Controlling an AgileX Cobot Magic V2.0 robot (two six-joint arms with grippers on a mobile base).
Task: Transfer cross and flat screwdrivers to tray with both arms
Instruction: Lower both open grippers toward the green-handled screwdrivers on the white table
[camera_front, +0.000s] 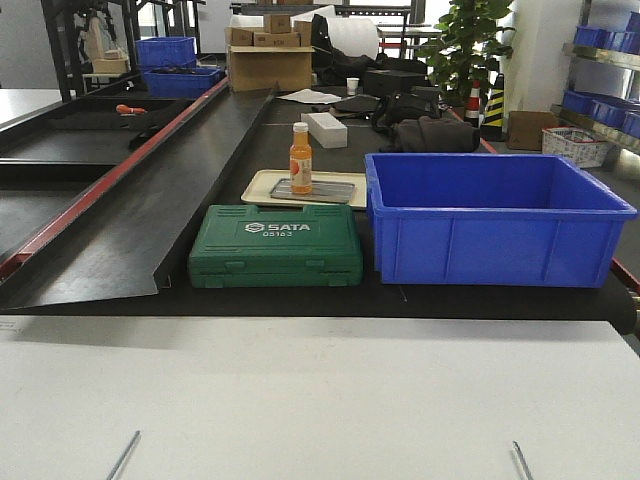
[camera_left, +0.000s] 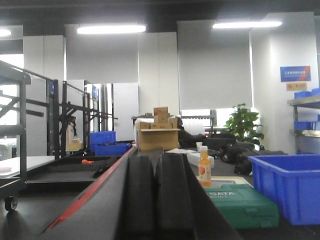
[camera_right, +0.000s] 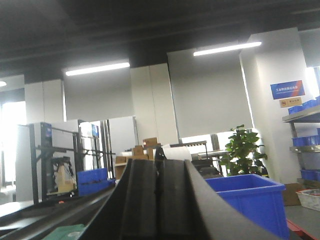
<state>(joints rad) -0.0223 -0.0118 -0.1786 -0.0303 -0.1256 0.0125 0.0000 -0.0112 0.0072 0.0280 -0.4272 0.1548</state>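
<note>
Nearest me, 1 screwdriver (camera_front: 123, 456) and the other screwdriver (camera_front: 521, 460) lie well apart on the white table (camera_front: 320, 390), only stiff, slick shafts showing, so unseen handles seem the safer hold; left gripper (camera_left: 155, 200) and right gripper (camera_right: 159, 200) sit pressed together.

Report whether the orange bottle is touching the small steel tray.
Touching. The exterior front-facing view shows the orange bottle standing upright with its base resting on the small steel tray; no gap shows beneath it.

Tool case (camera_front: 276, 247) lies left of the bin (camera_front: 480, 250), bottle (camera_front: 300, 158) behind it.
</note>
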